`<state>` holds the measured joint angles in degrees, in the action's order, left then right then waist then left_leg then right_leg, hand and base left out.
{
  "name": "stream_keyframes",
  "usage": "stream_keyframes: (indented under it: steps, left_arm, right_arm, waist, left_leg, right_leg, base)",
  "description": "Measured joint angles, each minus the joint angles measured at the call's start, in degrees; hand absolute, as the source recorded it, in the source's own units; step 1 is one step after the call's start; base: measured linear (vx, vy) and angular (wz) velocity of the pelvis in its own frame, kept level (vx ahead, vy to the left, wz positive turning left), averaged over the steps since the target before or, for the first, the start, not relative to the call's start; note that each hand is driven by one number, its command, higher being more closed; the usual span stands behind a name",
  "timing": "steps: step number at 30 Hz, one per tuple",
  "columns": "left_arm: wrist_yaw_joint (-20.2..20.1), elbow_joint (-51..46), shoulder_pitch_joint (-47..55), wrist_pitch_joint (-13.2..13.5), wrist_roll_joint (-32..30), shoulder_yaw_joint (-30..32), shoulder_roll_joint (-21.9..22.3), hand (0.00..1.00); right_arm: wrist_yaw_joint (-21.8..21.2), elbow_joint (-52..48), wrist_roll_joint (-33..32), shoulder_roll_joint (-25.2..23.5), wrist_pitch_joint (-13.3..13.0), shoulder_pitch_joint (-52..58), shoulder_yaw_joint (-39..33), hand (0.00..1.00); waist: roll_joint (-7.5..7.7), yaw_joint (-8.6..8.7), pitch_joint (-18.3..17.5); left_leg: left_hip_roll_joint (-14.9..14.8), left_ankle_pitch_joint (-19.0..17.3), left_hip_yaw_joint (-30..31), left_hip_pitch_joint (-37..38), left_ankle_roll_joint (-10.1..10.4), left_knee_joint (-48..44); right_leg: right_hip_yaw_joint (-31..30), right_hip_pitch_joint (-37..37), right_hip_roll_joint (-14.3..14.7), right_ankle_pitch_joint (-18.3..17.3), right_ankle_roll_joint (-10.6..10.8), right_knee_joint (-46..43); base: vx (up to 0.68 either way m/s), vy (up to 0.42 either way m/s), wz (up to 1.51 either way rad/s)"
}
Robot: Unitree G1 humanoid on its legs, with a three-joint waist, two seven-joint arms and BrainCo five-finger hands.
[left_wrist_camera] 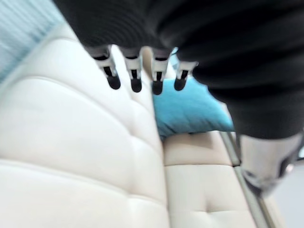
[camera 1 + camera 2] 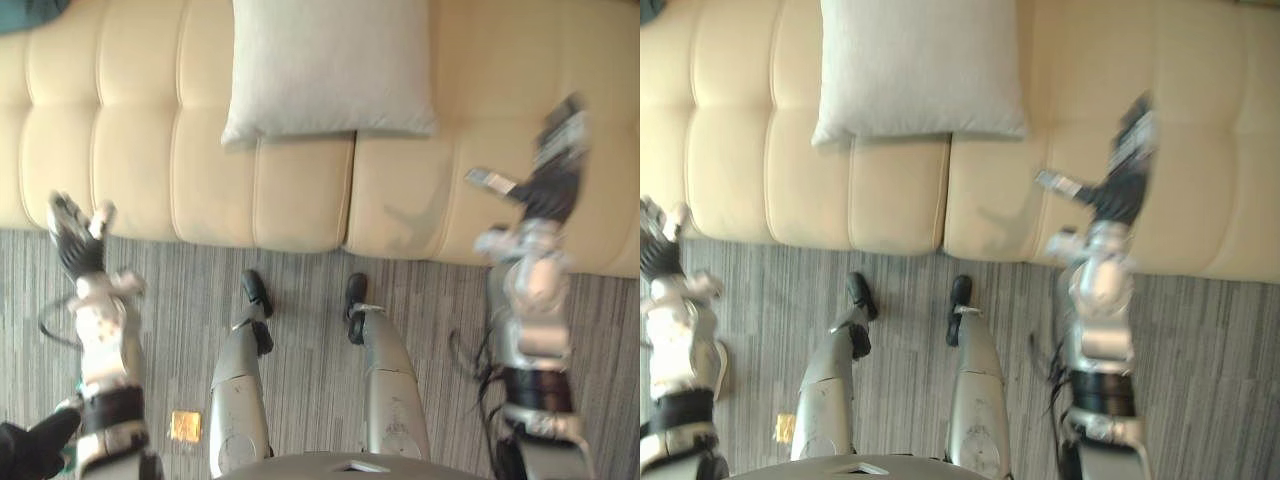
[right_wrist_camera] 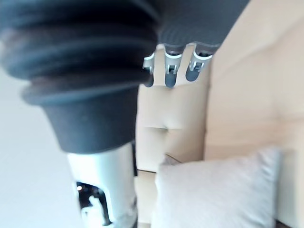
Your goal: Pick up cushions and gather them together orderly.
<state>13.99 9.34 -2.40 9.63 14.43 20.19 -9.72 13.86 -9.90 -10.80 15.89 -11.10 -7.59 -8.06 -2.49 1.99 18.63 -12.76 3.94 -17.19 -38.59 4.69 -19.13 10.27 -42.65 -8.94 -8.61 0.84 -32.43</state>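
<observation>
A light grey cushion (image 2: pixel 330 65) lies flat on the cream tufted sofa (image 2: pixel 300 190), at the back and near the middle. The corner of a teal cushion (image 2: pixel 30 10) peeks in at the sofa's far left, and the left wrist view shows it as a blue cushion (image 1: pixel 190 109) further along the seat. My left hand (image 2: pixel 75 240) hovers at the sofa's front edge on the left, its fingers (image 1: pixel 134 76) straight and empty. Over the right seat my right hand (image 2: pixel 548 190) is raised, fingers (image 3: pixel 168 71) relaxed and holding nothing. The grey cushion (image 3: pixel 218 194) lies close by it.
Grey striped carpet (image 2: pixel 300 300) runs along the sofa front. A small orange-yellow item (image 2: pixel 185 425) lies on the floor by my left side. A dark object (image 2: pixel 30 445) sits in the lower left corner.
</observation>
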Motion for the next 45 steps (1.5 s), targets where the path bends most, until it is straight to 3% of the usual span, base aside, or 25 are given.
stream_keyframes:
  steps: [6, 10, 15, 18, 24, 32, 33, 43, 45]
  left_arm:
    - [-9.39, 13.7, 11.48, -1.76, -6.4, -9.45, 5.33, 0.0]
    - [-10.68, 24.47, 14.56, -2.59, -10.99, -9.34, 6.38, 0.0]
    - [-10.49, 34.02, 14.47, -3.28, -12.57, -7.97, 6.55, 0.0]
    - [-9.26, 37.63, 13.82, -4.15, -12.5, -3.94, 7.95, 0.0]
    - [-8.82, 41.19, 12.13, -4.99, -12.53, -0.97, 8.37, 0.0]
    - [-8.41, 41.96, 12.14, -5.51, -13.61, 0.09, 9.24, 0.0]
    - [-8.19, 45.36, 14.95, -6.63, -16.32, 2.04, 6.98, 0.0]
    - [-8.16, 45.5, 14.64, -6.69, -16.34, 1.9, 6.94, 0.0]
    - [-8.13, 45.52, 14.6, -6.73, -16.33, 1.89, 6.85, 0.0]
  right_arm:
    - [-6.17, 15.56, 4.84, -10.25, 0.93, 13.18, 3.47, 0.0]
    - [-7.44, 28.06, 9.26, -13.38, 2.96, 16.84, 3.1, 0.0]
    - [-7.59, 41.22, 12.32, -14.06, 4.99, 16.46, 0.77, 0.0]
    - [-7.64, 48.49, 13.35, -14.7, 6.59, 14.59, -1.67, 0.0]
    - [-7.62, 53.24, 13.51, -15.37, 8.84, 13.05, -4.31, 0.0]
    - [-7.61, 56.44, 13.5, -15.65, 10.22, 12.66, -6.79, 0.0]
    - [-7.63, 62.66, 13.56, -18.06, 10.44, 14.22, -7.9, 0.0]
    - [-7.57, 62.7, 13.53, -18.26, 11.36, 14.09, -7.89, 0.0]
    - [-7.47, 62.76, 13.5, -18.45, 11.36, 13.94, -8.08, 0.0]
  waist:
    - [1.43, -0.32, -1.94]
    - [2.43, -0.68, -5.96]
    - [2.94, -1.72, -8.41]
    - [3.12, -2.1, -10.32]
    - [3.51, -2.52, -10.91]
    - [3.61, -3.04, -12.29]
    - [8.43, -4.45, -16.4]
    - [8.3, -4.97, -16.51]
    - [8.41, -5.04, -16.7]
  left_leg:
    - [-1.28, -4.85, -0.73, 14.52, 0.24, -1.77]
    - [-1.34, -5.85, -1.78, 20.55, 1.09, 0.74]
    - [-0.41, -5.74, -3.46, 25.79, 1.23, 3.83]
    - [0.75, -5.69, -4.81, 28.5, 1.37, 5.31]
    - [2.36, -6.97, -4.99, 32.08, 1.13, 5.04]
    - [3.74, -7.33, -4.62, 33.74, 0.76, 5.25]
    - [13.35, -5.72, 0.04, 45.71, -1.83, 22.65]
    - [13.04, -5.36, 0.38, 46.15, -1.85, 23.93]
    - [12.86, -5.72, 0.36, 45.63, -1.55, 23.58]
  right_leg:
    - [0.0, 16.74, 1.91, -0.36, 1.1, 5.03]
    - [-0.3, 23.42, 2.59, 0.39, 1.82, 10.38]
    - [-2.06, 28.98, 3.31, 4.58, 2.55, 17.61]
    - [-3.71, 31.58, 3.27, 7.38, 3.47, 21.71]
    - [-4.88, 35.59, 2.13, 8.53, 4.2, 23.55]
    - [-4.92, 37.32, 0.97, 8.53, 3.45, 23.86]
    - [-4.76, 37.81, -2.55, 6.09, 2.89, 27.33]
    - [-0.86, 39.53, -2.93, 6.74, 2.45, 29.29]
    - [0.05, 39.5, -2.94, 9.82, 2.87, 30.06]
  base:
    - [0.08, 0.004, -0.2]
    - [0.04, 0.037, -0.12]
    - [0.03, 0.058, -0.21]
    - [0.02, 0.068, -0.27]
    - [-0.02, 0.066, -0.09]
    - [-0.06, 0.036, 0.0]
    - [0.0, 0.0, 0.0]
    - [0.12, 0.03, 0.06]
    - [0.2, -0.003, 0.03]
